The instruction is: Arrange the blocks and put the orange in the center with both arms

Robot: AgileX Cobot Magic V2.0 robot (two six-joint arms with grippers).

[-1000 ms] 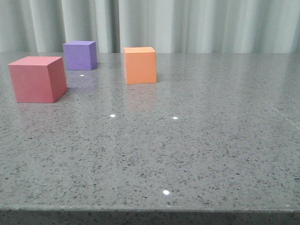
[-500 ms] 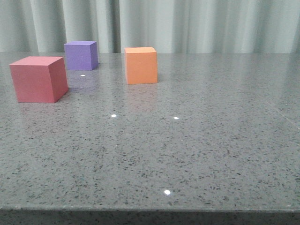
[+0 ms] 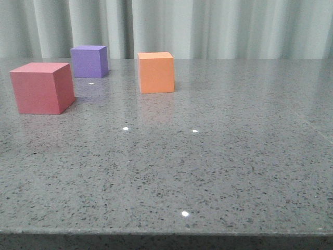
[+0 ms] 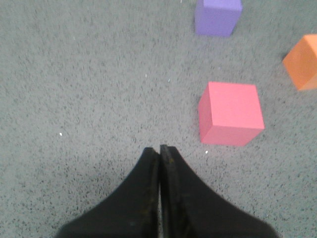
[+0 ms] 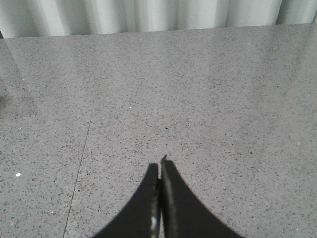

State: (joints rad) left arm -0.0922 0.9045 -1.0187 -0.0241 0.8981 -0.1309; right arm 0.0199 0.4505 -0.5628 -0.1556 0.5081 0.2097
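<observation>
Grey speckled table (image 3: 218, 172), orange cube (image 3: 155, 72) set well apart from left gripper (image 4: 159, 148) — pink cube (image 4: 230, 113) nearer, purple cube (image 4: 217, 16) beyond, both grippers — right gripper (image 5: 161, 163) too — pressed closed, nothing held.

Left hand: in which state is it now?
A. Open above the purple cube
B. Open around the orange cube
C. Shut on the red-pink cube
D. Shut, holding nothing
D: the left hand has its fingers pressed together with nothing between them, and the red-pink cube sits apart from it on the table.
</observation>
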